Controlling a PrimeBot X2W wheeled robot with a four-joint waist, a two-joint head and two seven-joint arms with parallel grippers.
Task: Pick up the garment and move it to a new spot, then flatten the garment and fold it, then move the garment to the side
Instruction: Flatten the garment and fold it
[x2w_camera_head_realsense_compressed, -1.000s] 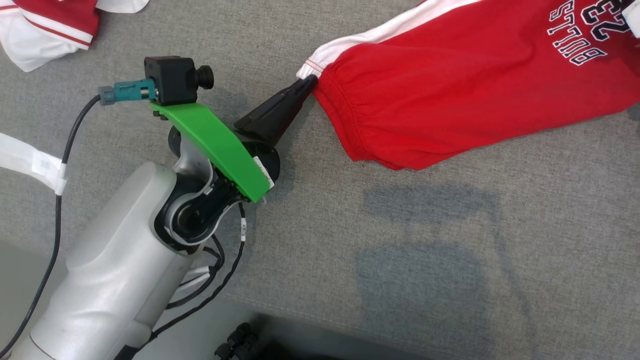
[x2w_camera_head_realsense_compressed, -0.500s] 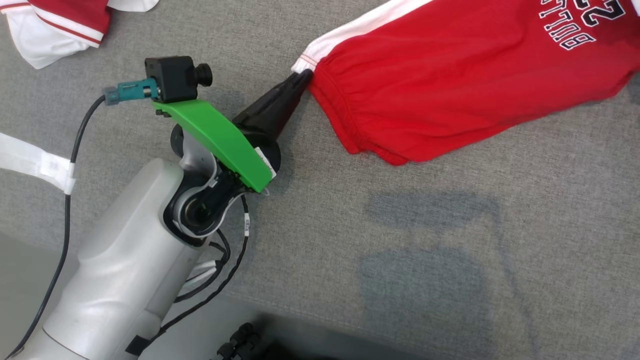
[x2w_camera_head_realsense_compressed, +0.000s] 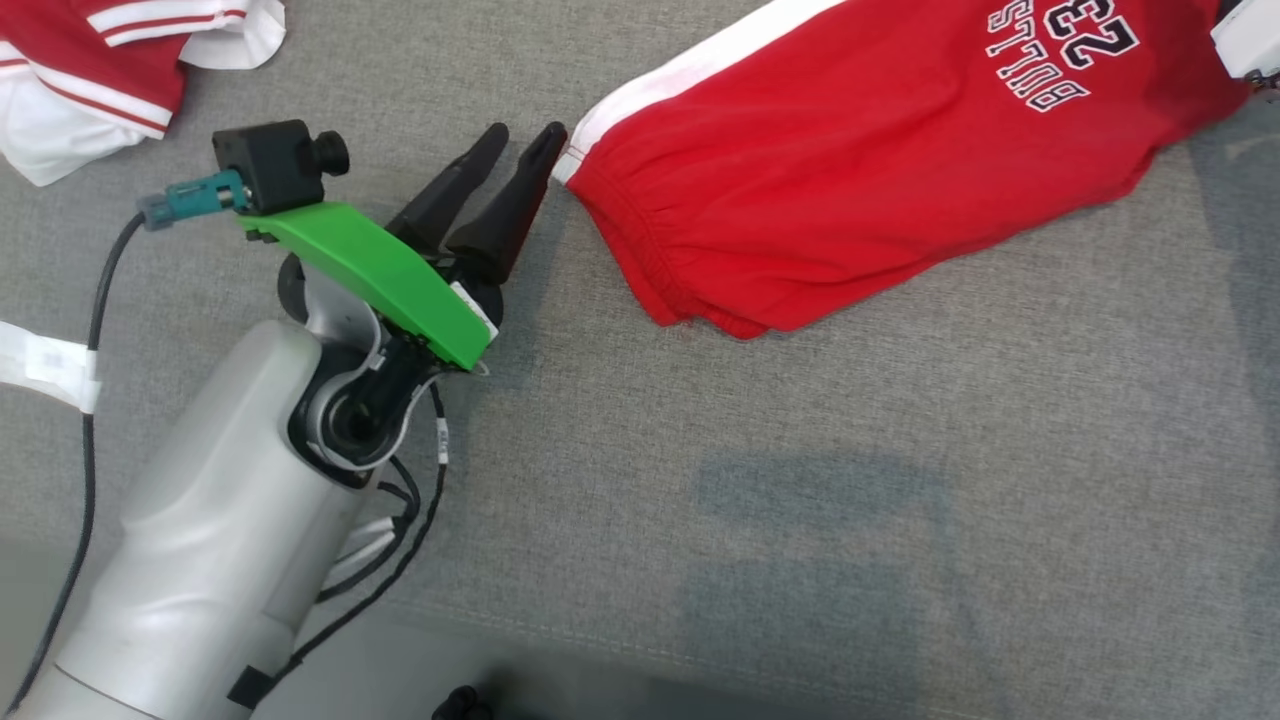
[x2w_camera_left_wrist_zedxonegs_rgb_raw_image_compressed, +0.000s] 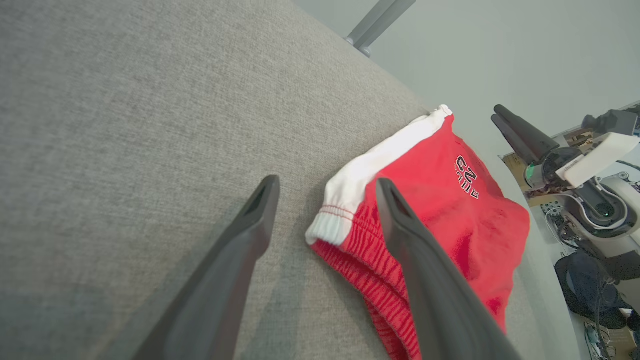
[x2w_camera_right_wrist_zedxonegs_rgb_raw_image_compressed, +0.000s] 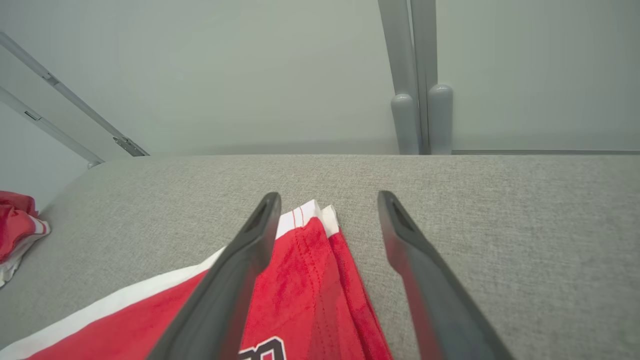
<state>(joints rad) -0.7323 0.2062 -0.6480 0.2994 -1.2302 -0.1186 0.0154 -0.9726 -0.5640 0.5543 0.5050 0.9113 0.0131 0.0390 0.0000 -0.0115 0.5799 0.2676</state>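
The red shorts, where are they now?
In the head view the red shorts lie on the grey cushion at upper right, waistband corner beside the open left gripper; another red and white garment sits at upper left.

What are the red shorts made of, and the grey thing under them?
The red shorts look like soft, matte knit cotton: wrinkles and a gathered stretchy waistband show. The grey surface looks like coarse woven upholstery fabric, speckled and dull. Both are guesses from looks.

Red garment (x2w_camera_head_realsense_compressed: 860, 170) with white side stripe and dark lettering, flat on grey cushion (x2w_camera_head_realsense_compressed: 800, 500)
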